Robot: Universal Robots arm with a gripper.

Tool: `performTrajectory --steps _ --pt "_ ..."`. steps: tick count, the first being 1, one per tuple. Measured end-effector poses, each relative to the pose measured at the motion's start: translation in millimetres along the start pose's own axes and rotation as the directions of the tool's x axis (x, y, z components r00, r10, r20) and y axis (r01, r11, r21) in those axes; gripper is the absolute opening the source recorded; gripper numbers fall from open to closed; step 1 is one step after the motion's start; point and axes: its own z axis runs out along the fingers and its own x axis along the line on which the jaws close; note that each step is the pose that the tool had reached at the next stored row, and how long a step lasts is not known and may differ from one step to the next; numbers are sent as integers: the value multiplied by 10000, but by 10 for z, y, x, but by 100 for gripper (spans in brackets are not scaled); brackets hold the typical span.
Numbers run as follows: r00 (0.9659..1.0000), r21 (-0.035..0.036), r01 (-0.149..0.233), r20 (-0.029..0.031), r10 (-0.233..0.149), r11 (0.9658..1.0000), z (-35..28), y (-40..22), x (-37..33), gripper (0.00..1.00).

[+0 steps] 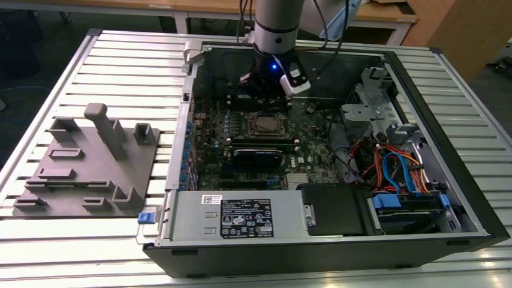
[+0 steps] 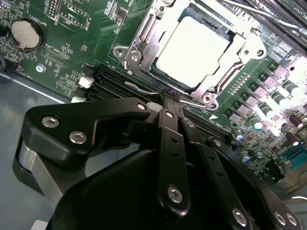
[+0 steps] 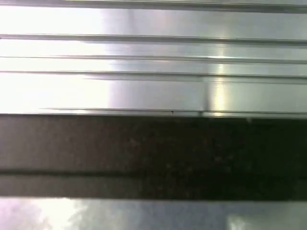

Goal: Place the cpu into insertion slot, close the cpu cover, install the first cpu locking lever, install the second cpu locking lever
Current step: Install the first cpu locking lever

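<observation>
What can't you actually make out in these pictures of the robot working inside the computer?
- Whether the wire locking levers are hooked down: in the second wrist view the gripper covers the near edge of the cpu cover.
- The cpu: glare washes out its top there.
- The insertion slot: too small in the exterior view for detail.
- The first wrist view: blurred metal slats.

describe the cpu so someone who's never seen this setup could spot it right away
Start at the open computer case lying on the slatted table, and find the green motherboard inside. Near its middle, just below the gripper, sits a square socket framed by the cpu cover. The cpu is the flat, pale silvery square inside that frame, unlike the long black slots beside it.
</observation>
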Motion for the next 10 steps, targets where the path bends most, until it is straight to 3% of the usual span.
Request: performTrajectory --steps 10 --pt "10000 -15 14 2 -14 10000 0 7 -32 10"
